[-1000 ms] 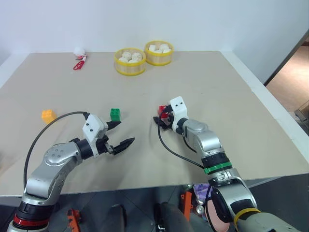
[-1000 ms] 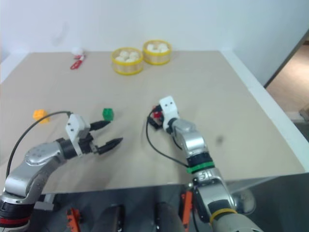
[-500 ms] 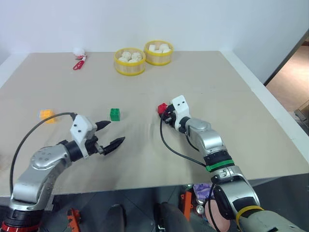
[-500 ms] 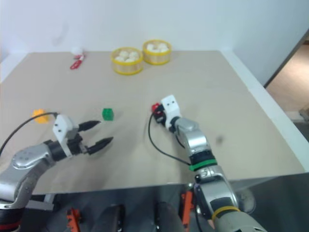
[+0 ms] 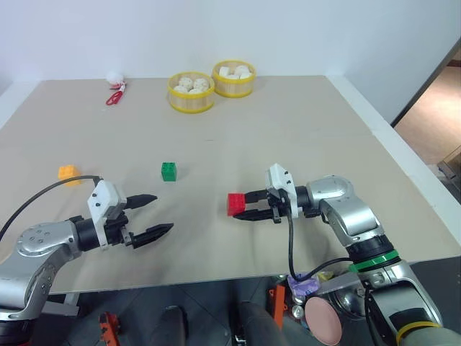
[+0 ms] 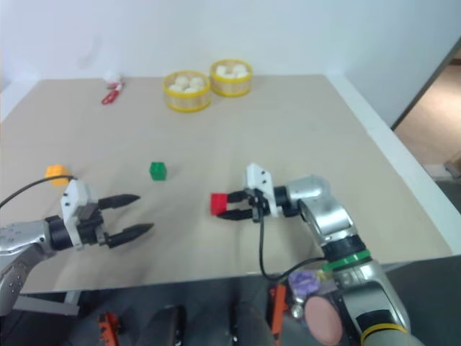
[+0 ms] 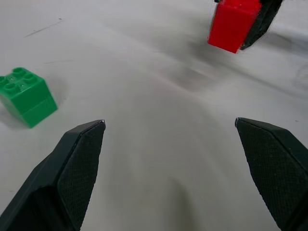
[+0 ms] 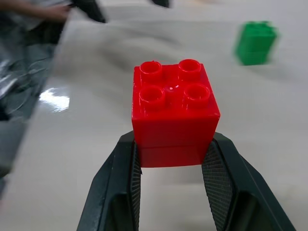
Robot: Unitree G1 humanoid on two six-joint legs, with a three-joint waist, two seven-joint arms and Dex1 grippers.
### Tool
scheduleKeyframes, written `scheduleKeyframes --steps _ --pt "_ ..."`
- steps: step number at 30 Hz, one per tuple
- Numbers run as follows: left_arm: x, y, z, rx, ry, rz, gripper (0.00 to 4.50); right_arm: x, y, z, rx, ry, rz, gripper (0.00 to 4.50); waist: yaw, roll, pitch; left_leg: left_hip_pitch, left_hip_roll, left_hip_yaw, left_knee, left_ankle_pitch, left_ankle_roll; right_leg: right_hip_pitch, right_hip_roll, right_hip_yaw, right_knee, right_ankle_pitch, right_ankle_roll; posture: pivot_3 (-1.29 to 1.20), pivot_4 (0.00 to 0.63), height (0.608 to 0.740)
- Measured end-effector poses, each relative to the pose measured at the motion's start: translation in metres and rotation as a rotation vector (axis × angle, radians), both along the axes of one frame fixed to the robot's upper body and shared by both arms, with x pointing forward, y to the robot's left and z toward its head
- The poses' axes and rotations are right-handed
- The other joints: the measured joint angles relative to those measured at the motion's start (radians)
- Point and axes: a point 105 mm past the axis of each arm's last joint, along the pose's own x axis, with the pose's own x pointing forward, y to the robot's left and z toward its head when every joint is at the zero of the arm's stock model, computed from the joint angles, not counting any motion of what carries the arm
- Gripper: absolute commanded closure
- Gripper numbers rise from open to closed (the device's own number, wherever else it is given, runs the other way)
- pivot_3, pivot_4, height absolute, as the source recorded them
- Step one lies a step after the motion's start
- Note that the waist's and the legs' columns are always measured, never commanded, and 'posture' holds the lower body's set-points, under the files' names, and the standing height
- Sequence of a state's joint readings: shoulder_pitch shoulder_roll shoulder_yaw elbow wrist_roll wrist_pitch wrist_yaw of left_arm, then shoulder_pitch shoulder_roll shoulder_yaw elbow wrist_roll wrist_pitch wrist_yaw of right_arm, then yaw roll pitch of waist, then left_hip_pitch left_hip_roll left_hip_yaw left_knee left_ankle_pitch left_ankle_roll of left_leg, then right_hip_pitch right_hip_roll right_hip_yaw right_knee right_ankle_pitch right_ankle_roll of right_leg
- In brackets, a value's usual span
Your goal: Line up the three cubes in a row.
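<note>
R gripper [image 5: 241,205] was pinching the red cube [image 5: 235,204] btwn its two black fingers, studs up, near the middle of the surface [image 5: 302,137] twd the near edge; the gripper pointed left. Can't tell if the cube touched the surface or sat just above it. L gripper [image 5: 152,214] sat at the near left w/ fingers spread wide, holding nothing, pointing right twd the red cube, well apart from it. Green cube [image 5: 169,171] rested on the surface, farther than the L gripper and left of the red one. Orange-yellow cube [image 5: 68,172] lay at the left side, roughly level w/ the green in depth. At the far edge: two yellow round baskets [image 5: 191,92] w/ pale round items inside, and at far left a small white toy w/ red part [image 5: 115,79].
</note>
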State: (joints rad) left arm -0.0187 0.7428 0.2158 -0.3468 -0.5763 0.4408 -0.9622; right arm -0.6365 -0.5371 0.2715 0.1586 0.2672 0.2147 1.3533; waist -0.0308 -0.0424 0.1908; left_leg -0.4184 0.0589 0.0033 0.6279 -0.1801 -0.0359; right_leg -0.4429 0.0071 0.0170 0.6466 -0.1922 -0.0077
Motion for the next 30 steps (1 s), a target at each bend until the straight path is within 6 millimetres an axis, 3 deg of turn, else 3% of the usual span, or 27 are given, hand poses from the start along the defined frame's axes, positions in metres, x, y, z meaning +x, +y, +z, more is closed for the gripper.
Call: scheduleKeyframes --steps 12,22,30 --pt "-0.003 0.001 0.0 0.001 -0.015 -0.002 0.0 0.029 0.01 -0.006 -0.005 -0.021 0.018 3.29 0.0 0.0 0.0 0.0 0.0 0.0 -0.003 0.0 -0.001 0.0 0.001 0.001 0.0 0.0 -0.001 0.0 0.15 0.74" --pt "-0.01 0.001 0.003 0.011 -0.034 0.018 0.0 0.029 0.004 -0.031 -0.09 -0.001 0.058 3.29 0.002 0.0 0.0 0.002 0.001 0.0 -0.004 -0.001 -0.001 0.0 0.002 0.001 0.0 -0.001 -0.002 0.0 0.15 0.74" --pt "-0.011 0.001 0.003 0.006 -0.037 0.035 0.0 0.032 0.001 -0.033 -0.126 -0.017 0.062 3.29 0.002 0.0 0.0 0.002 0.002 0.0 -0.004 -0.001 -0.001 0.0 0.003 0.002 0.001 -0.001 -0.003 0.0 0.15 0.74"
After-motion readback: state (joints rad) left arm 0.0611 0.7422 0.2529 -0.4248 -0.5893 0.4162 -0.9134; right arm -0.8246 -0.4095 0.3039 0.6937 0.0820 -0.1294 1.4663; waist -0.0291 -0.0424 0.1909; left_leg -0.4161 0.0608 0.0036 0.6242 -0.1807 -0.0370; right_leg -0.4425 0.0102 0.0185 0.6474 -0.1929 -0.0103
